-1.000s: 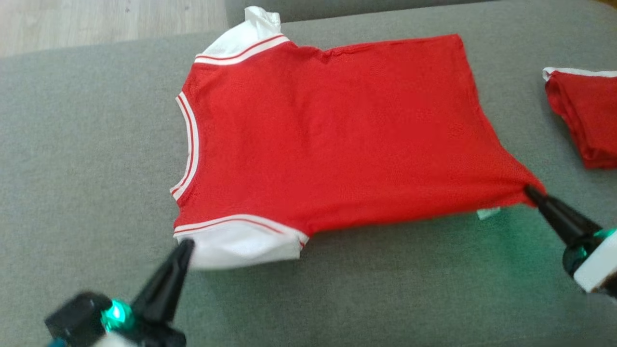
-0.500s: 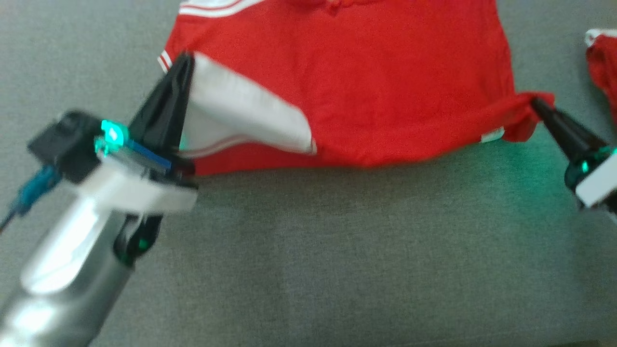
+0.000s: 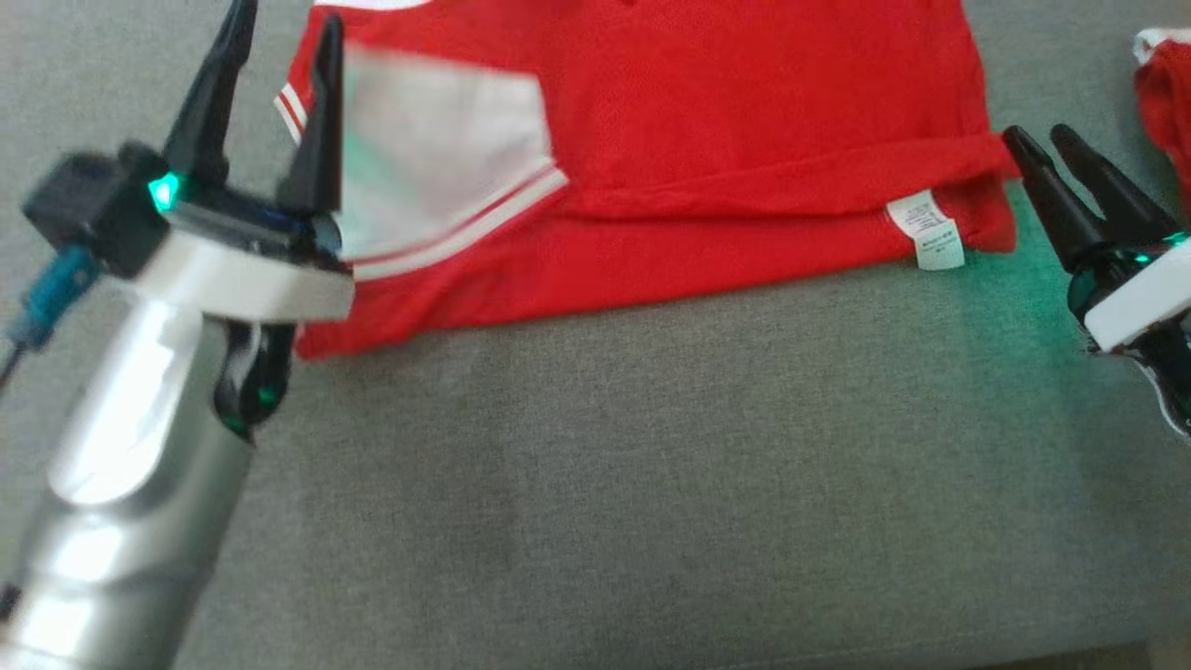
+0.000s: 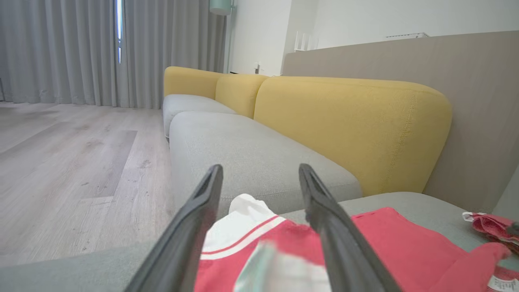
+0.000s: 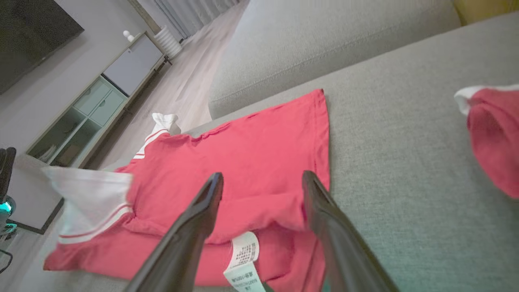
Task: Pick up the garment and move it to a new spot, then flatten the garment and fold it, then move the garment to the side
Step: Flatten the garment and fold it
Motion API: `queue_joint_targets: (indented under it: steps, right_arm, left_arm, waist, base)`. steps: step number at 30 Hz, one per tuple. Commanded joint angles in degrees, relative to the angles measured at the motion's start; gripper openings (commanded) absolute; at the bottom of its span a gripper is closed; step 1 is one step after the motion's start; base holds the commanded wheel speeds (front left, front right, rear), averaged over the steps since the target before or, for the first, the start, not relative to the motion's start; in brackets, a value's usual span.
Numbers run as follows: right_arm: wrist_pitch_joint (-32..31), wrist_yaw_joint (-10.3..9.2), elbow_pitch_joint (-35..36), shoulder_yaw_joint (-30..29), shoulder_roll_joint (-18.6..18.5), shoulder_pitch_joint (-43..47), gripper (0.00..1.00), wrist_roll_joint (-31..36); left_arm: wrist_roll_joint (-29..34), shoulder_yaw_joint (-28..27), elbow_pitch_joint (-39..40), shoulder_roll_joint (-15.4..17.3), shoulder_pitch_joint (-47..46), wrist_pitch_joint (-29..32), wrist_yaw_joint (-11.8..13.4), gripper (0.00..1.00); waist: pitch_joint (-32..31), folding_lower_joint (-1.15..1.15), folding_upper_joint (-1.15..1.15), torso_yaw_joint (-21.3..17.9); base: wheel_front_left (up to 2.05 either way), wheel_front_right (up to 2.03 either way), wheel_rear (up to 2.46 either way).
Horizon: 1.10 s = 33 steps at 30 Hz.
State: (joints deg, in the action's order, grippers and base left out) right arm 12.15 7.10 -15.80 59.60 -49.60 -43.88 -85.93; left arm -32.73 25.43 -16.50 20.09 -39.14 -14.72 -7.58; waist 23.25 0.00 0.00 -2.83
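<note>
Shirt status: red T-shirt (image 3: 726, 140) lies on the grey sofa cushion (image 3: 651, 484), near edge folded up over itself, white sleeve (image 3: 437, 158) lying across the red front, care label (image 3: 926, 231) showing at the hem. Left hand (image 3: 287, 14) released, holding nothing, just beside the sleeve. Right hand (image 3: 1035, 133) released too, empty, tips next to the folded hem corner. Second red garment (image 3: 1163, 102) far right, apart.

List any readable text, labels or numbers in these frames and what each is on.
White care label at the folded hem of the red shirt: rows of print, too small and blurred to read in the head or right wrist view.
No other text, brand or number is legible.
</note>
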Motion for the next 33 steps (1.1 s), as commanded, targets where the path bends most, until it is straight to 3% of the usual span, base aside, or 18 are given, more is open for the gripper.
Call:
queue_joint_targets:
  steps: [1,5,10,16,21,22,23,24,25,33]
  right_arm:
    - [1.1,0.39,0.3,-0.5,-1.8,2.0,1.0,1.1]
    - [2.7,0.39,-1.3,-2.2,-1.9,5.0,1.0,5.2]
    - [2.8,0.39,-2.6,-13.3,1.6,11.4,1.0,14.0]
    - [2.8,0.39,-1.8,-20.2,6.6,18.4,1.0,21.2]
    - [2.8,0.39,-5.6,-20.4,9.9,19.4,1.0,24.0]
    - [2.8,0.39,-7.1,-20.0,10.7,19.1,1.0,24.5]
    - [2.8,0.39,-8.5,-19.7,11.6,18.8,1.0,24.6]
    - [2.6,0.39,-10.5,-19.7,12.6,18.3,1.0,24.6]
    - [2.4,0.39,-12.4,-19.5,13.8,17.7,1.0,24.8]
    - [2.2,0.39,-24.5,-18.6,22.3,13.2,1.0,25.2]
  left_arm:
    - [0.6,-2.8,1.4,1.3,1.1,-0.3,0.1,1.0]
    - [2.4,-3.7,0.7,-1.1,8.5,-0.3,0.1,1.0]
    - [2.9,-5.0,-4.9,-4.7,16.8,-0.3,2.8,1.0]
    - [2.7,-6.1,-13.8,-6.6,16.7,-0.2,6.5,1.0]
    - [2.5,-5.5,-20.4,-7.1,14.4,2.1,6.8,1.0]
    - [2.8,-5.4,-21.7,-7.1,14.0,2.6,7.3,0.81]
    - [3.1,-5.1,-22.9,-7.0,13.8,3.2,7.8,0.49]
    - [3.3,-4.9,-24.0,-7.0,13.6,3.7,8.1,0.32]
    - [3.4,-4.8,-24.8,-7.0,13.5,3.9,8.5,0.01]
    - [5.3,-3.9,-25.5,-6.1,13.4,1.0,8.3,0.0]
  waist:
    - [-0.8,0.0,0.0,0.1]
    - [-3.1,0.0,0.0,0.1]
    - [-4.8,0.0,0.0,-0.3]
    - [-5.4,0.0,0.0,-1.1]
    - [-5.7,0.0,0.0,-1.6]
    - [-5.8,0.0,0.0,-1.7]
    - [-6.0,0.0,0.0,-1.8]
    - [-6.2,0.0,0.0,-1.9]
    - [-6.4,0.0,0.0,-1.9]
    - [-8.1,0.0,0.0,-1.1]
  base:
    - [0.0,0.0,0.0]
    - [0.0,0.0,0.0]
    - [0.0,0.0,0.0]
    - [0.0,0.0,0.0]
    - [0.0,0.0,0.0]
    - [0.0,0.0,0.0]
    - [0.0,0.0,0.0]
    - [0.0,0.0,0.0]
    - [0.0,0.0,0.0]
    - [0.0,0.0,0.0]
